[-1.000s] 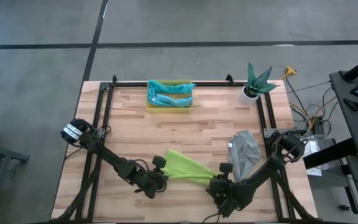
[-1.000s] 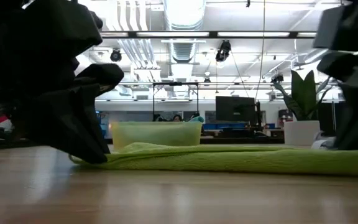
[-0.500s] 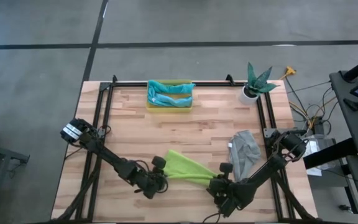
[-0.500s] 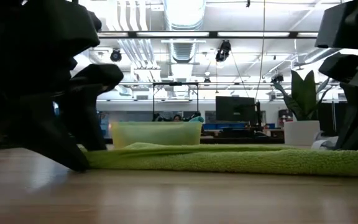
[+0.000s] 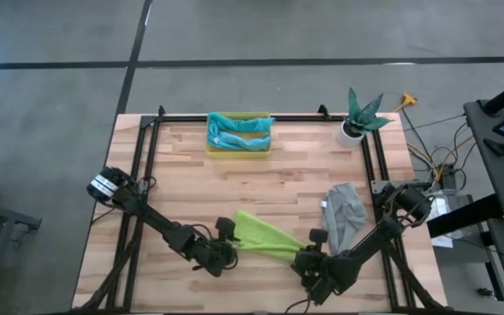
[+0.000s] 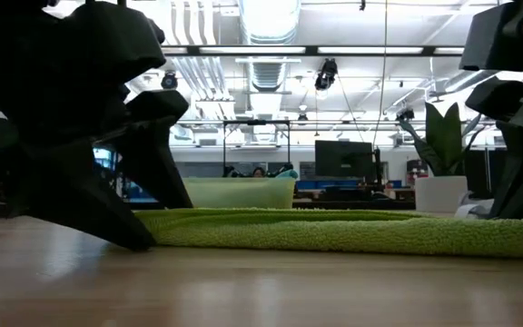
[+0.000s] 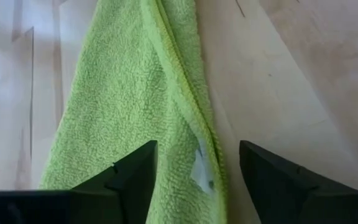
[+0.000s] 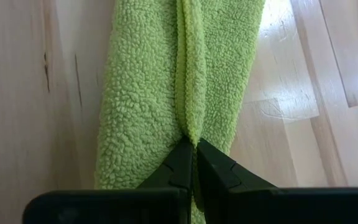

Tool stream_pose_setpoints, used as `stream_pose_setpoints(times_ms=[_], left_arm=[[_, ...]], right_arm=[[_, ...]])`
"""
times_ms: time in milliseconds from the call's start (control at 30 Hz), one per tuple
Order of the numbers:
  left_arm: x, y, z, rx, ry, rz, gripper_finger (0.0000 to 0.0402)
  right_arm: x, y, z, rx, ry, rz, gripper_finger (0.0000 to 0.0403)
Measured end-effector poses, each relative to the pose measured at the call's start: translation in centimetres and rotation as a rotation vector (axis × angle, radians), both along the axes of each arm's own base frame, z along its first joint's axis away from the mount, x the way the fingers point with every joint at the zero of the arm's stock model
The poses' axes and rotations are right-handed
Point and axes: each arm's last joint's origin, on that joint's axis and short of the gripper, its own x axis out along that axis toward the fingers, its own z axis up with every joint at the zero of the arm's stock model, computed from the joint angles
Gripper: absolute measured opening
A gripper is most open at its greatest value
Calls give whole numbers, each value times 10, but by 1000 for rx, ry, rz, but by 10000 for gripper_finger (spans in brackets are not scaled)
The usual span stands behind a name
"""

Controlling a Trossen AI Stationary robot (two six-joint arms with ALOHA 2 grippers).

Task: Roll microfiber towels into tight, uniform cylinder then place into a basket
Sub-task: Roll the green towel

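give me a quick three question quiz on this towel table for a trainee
1. True or false: the right gripper has its jaws pinched shut on the green towel.
2. Which towel lies loose near the table's right edge? A) teal B) grey C) green
3. Fill in: the left gripper has its jaws ____ over the green towel's end.

Key:
1. True.
2. B, the grey towel; the teal ones sit in the yellow basket at the far edge.
3. Open.
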Motion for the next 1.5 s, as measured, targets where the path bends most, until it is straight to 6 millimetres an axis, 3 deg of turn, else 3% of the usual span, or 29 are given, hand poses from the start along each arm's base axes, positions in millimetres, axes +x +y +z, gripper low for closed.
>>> stream_pose_setpoints(times_ms=[267,567,933,1333,1500], left_arm=[[0,0,-3,4,10,1,145],[0,0,-1,17,38,-4,10],[-1,-3,25,-33,12,15,2],[-6,-8,21,-285,147,30,2],[-4,-13,32,-308,165,-46,2]], right_arm=[[0,0,0,0,1,0,9],[-1,0,1,-11,13,2,9],[0,6,10,-14,60,10,9],[-5,30,22,104,106,91,8],[-3,41,34,115,108,165,9]])
